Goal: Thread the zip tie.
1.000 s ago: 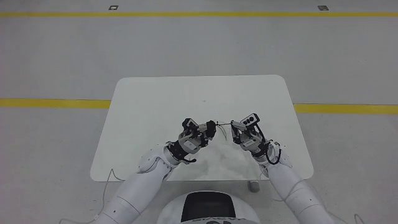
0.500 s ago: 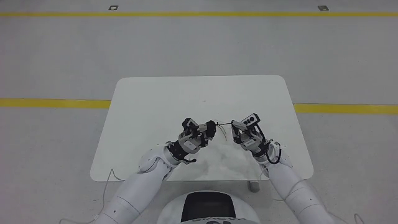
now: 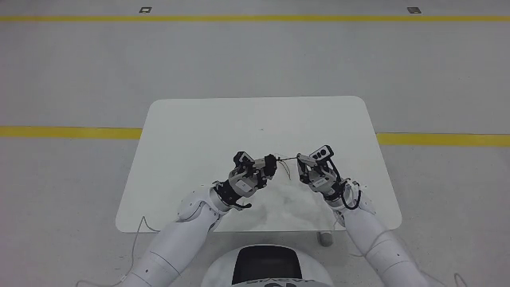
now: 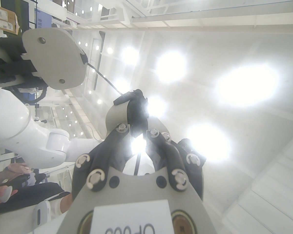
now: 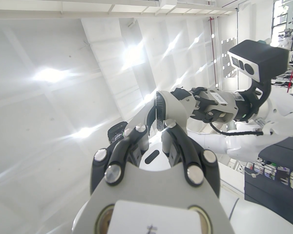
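the left jaws are clamped on one end of the thin black zip tie (image 4: 104, 78), and the right jaws are clamped on the other end. the tie spans the short gap between them, held in the air above the white table (image 3: 199, 127).

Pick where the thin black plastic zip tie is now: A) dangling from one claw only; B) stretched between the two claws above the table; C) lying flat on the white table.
B: the thin black plastic zip tie runs from the left claw to the right claw, both above the white table.
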Tool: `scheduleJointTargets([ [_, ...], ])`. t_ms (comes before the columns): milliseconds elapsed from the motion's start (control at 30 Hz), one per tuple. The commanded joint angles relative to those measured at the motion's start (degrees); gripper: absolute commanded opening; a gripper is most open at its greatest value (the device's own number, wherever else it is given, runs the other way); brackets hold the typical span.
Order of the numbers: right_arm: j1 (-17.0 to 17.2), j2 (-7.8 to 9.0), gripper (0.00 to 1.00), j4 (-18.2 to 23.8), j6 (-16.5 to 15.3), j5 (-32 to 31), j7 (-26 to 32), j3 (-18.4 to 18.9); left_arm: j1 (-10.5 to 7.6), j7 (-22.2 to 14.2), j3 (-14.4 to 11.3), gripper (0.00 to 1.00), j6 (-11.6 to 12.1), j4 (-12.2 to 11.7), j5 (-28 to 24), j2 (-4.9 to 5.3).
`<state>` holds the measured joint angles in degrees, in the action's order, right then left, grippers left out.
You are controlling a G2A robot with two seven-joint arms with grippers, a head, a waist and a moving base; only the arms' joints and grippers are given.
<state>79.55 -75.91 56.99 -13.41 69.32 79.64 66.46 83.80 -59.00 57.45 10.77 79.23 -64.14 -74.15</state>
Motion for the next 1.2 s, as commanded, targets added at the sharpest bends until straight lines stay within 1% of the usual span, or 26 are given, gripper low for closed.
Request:
scheduleJointTargets([
  [0, -0.1, -0.03, 0.0, -0.1, 0.03, -0.05, 0.0, -0.05, 0.0, 0.0, 0.0, 0.0, 0.0, 0.0, 0.0, 0.0],
  [600, -0.89, -0.41, 0.0, -1.69, -0.06, 0.0, 0.0, -0.32, 0.0, 0.0, 0.0, 0.0, 0.0, 0.0, 0.0, 0.0],
  [1167, -0.78, -0.54, 0.0, -2.16, -0.24, 0.15, 0.0, -0.16, 0.0, 0.0, 0.0, 0.0, 0.0, 0.0, 0.0, 0.0],
])
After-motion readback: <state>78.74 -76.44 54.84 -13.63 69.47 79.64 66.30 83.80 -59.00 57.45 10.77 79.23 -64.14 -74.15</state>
